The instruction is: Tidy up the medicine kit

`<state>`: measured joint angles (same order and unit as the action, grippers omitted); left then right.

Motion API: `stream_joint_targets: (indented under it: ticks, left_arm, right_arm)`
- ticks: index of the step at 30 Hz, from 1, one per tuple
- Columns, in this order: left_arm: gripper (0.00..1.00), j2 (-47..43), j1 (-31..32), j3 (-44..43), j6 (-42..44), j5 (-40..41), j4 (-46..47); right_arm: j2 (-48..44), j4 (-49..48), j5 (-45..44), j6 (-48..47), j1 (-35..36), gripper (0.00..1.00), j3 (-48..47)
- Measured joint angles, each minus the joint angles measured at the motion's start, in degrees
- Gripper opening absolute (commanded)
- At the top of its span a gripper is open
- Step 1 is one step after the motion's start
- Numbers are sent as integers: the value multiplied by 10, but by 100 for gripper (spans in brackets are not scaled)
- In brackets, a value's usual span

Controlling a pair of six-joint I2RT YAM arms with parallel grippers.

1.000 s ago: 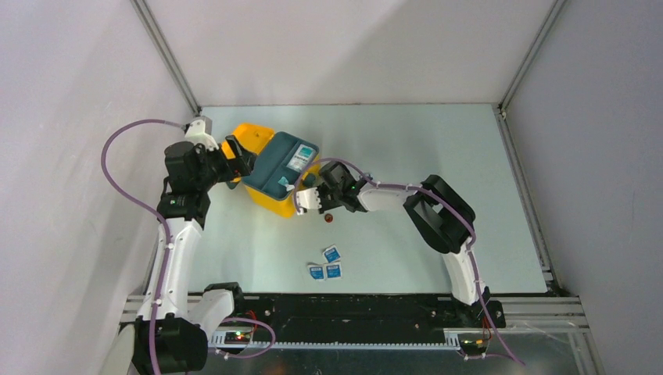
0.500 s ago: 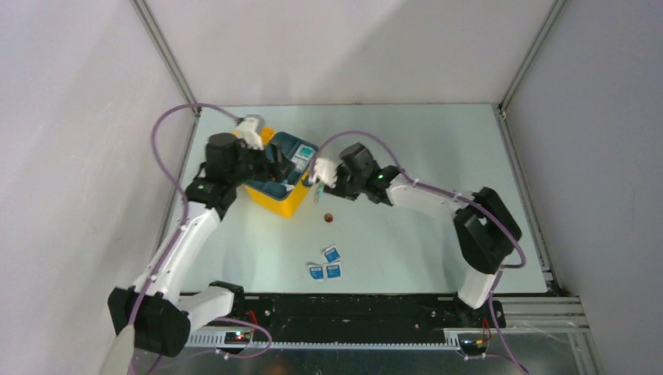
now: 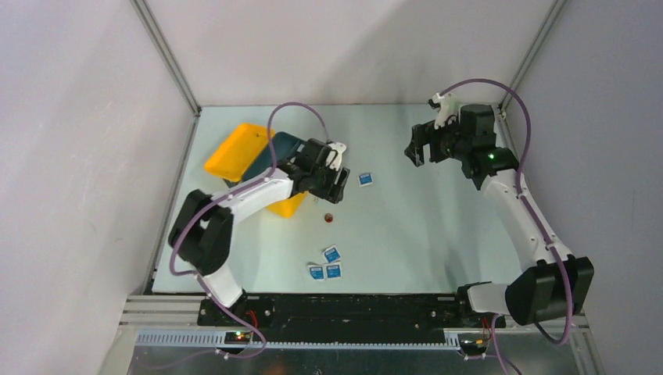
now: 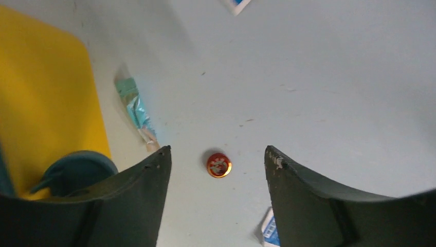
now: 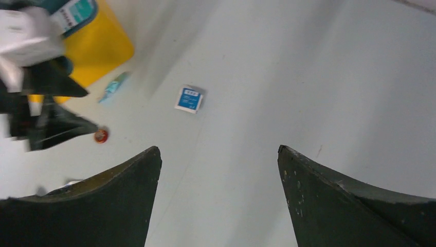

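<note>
Both arms have swung: the right claw (image 3: 413, 148) has left the yellow medicine kit (image 3: 237, 150) for the far right corner of the table (image 3: 422, 226), jaws wide and empty. The left claw (image 4: 216, 154) now reaches past the kit, jaws apart, holding nothing, above a small red disc (image 4: 219, 165). The kit sits at the table's far left, lid open, a blue packet (image 3: 365, 179) lying to its right.

The left arm (image 3: 258, 191) bends at the elbow and reaches to the right. The left gripper (image 4: 217, 154) points down, its 2 fingers apart and empty. The right arm (image 3: 520, 207) stretches far back, and the right gripper (image 5: 218, 152) is spread wide and empty.
</note>
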<state>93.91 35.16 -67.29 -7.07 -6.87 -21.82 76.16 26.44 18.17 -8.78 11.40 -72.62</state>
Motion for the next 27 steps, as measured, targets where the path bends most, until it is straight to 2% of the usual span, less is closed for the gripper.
stream_joint_targets:
  ticks: [5, 10, 19, 22, 27]
  left_arm:
    - [78, 80, 10, -34, 1, 76, -28]
    - [72, 116, 11, -55, 1, 127, -37]
    - [50, 180, 9, -80, 5, 169, -47]
    - [37, 187, 9, -87, 7, 171, -49]
    - [24, 191, 9, -91, 13, 169, -54]
  right_arm:
    - [-34, 8, 43, 30, -13, 86, 25]
    - [-37, 13, 75, 49, -24, 85, 40]
    - [-36, 13, 112, 73, -29, 84, 40]
    - [-36, 12, 120, 76, -30, 84, 41]
    - [-36, 11, 128, 78, -30, 84, 44]
